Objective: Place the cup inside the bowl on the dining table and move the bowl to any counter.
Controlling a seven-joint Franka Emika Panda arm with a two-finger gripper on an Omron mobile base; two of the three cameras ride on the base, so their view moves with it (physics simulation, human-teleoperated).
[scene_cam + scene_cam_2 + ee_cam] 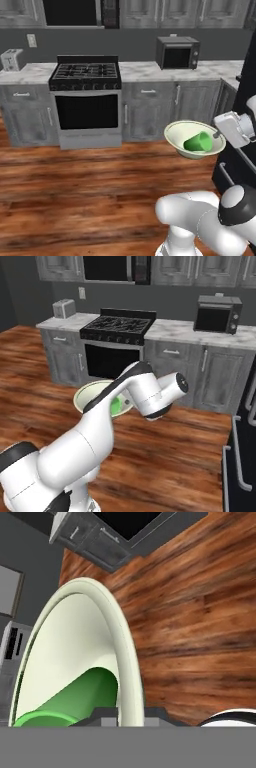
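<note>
1. Left base view: we see the bowl (192, 137) held up in the air above the wooden floor (75, 185), in front of the grey cabinets. It is tilted a little toward the camera.
2. Inside the bowl lies the cup (199, 142), on its side, with its open mouth toward the right side of the bowl.
3. In the hand view the cup (70, 704) rests against the inner wall of the bowl (75, 647), near the rim.
4. The tool (131, 713) is clenched on the rim of the bowl: one finger is inside the bowl, beside the cup, and the other finger is outside the wall.
5. In the right base view the bowl (90, 392) is partly hidden behind the white arm, and only a small green part of the cup (119, 403) is visible.
6. The counter (145, 70) with the stove (86, 75) and the microwave (177, 52) stands well apart, behind the bowl.
</note>
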